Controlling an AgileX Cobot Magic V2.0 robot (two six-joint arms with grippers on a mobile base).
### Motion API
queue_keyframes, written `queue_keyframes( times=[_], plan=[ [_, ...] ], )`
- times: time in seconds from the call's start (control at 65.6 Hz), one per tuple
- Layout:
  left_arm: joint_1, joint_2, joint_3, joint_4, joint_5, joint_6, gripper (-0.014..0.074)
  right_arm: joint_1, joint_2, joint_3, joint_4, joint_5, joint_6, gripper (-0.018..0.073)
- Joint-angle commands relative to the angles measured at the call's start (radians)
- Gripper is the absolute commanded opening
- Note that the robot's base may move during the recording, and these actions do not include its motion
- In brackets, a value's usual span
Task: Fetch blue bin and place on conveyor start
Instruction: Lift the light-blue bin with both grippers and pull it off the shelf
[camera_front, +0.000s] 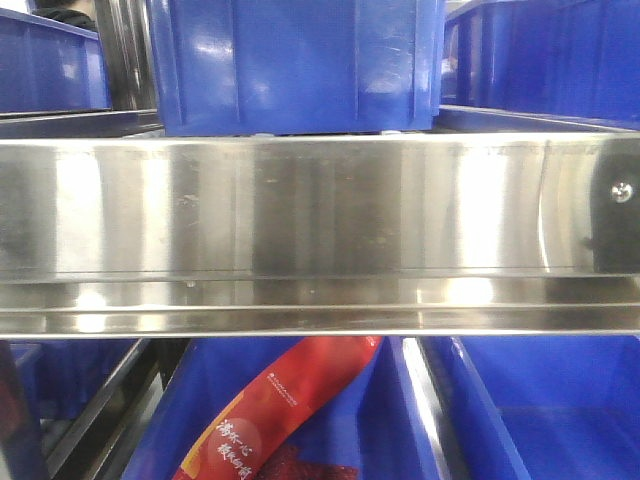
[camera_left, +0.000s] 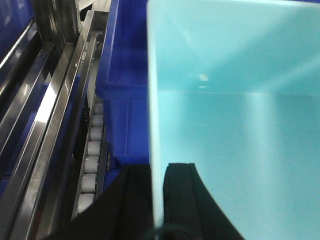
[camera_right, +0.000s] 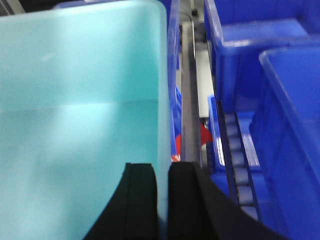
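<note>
Exterior front-facing view: red packet bearing white Chinese lettering; left tool and right tool clamp the blue bin.

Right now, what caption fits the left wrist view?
Left gripper clamps the wall of the blue bin, beside a dark crate and rollers.

The left gripper ends in two matte black fingers, flat across the top with a thin stepped lip at the tip, widening in a curve toward the base. The right gripper has a matching pair (black, square-tipped, flaring outward lower down).
</note>
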Motion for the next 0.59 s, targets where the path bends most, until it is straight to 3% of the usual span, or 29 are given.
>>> queue_keyframes(
  times=[0.0,0.58],
  plan=[
    [0.0,-0.015,-0.015,0.064,-0.018,0.011,-0.0111,-0.004,-0.019,-0.014,-0.059,-0.004,-0.01,-0.0158],
    [0.0,-0.015,-0.015,0.067,-0.01,0.011,-0.0111,-0.004,-0.012,-0.014,-0.059,0.013,-0.047,-0.0158]
  ],
)
